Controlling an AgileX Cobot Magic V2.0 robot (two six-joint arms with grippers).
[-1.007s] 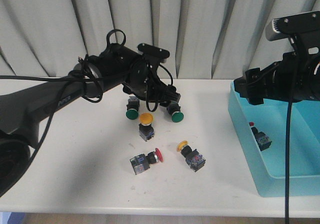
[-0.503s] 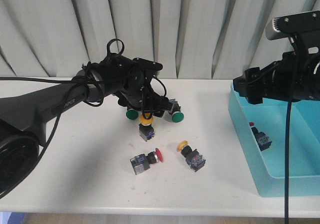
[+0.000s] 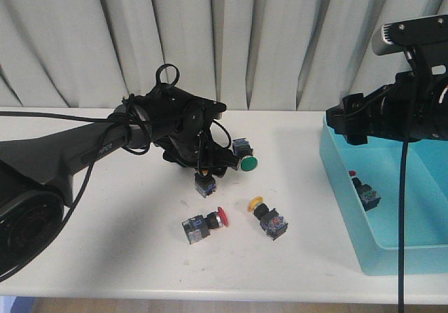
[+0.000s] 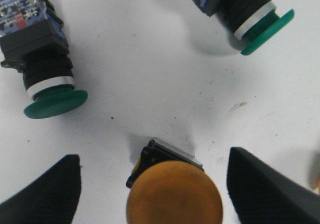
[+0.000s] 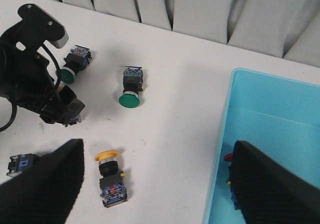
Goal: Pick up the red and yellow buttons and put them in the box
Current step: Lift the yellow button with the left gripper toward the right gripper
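Note:
My left gripper is open and low over an upright yellow button. In the left wrist view its yellow cap sits between the two fingers with gaps on both sides. A second yellow button and a red button lie on their sides nearer the front edge. Another red button lies in the light-blue box at the right. My right gripper is open and empty, held high over the box's left wall; the lying yellow button shows below it.
Two green-capped buttons lie just behind the upright yellow one. In the front view one green button shows and the other is hidden by the left arm. Grey curtains hang behind the white table.
My left gripper has come down and slightly left onto the upright yellow button, now covering its cap and one green button in the front view. The right arm has not moved.

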